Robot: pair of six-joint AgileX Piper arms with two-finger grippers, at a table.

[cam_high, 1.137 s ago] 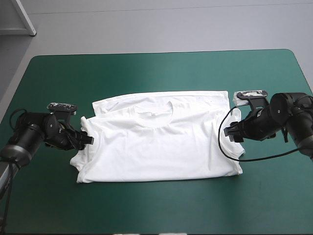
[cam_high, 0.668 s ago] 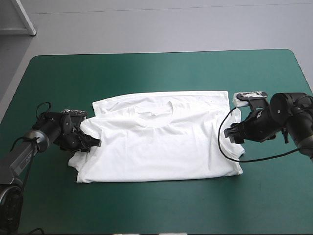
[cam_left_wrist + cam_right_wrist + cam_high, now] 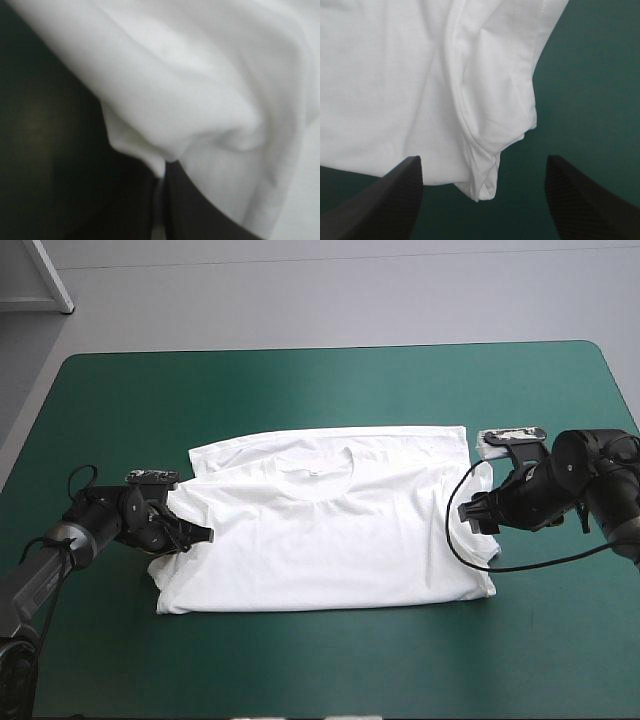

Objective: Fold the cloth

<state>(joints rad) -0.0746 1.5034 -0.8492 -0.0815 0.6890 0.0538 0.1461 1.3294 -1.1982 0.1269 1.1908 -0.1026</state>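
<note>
The white T-shirt [image 3: 330,530] lies spread flat on the teal-green table, collar toward the far edge, with a second layer showing behind it. My left gripper [image 3: 200,534] is at the shirt's left sleeve, low on the table. In the left wrist view its black fingers [image 3: 185,210] meet, with a thin strip of white cloth pinched between them and the T-shirt [image 3: 200,75] bunched just ahead. My right gripper [image 3: 478,515] sits at the right sleeve. There its fingers [image 3: 400,195] stand wide apart, and the folded sleeve corner [image 3: 490,170] lies between them, untouched.
Bare teal-green cover [image 3: 320,390] surrounds the shirt on all sides, with wide room toward the far edge and along the near edge [image 3: 320,670].
My left gripper slid right onto the left sleeve and closed on it, gathering the sleeve edge inward. The right gripper has hardly moved.
</note>
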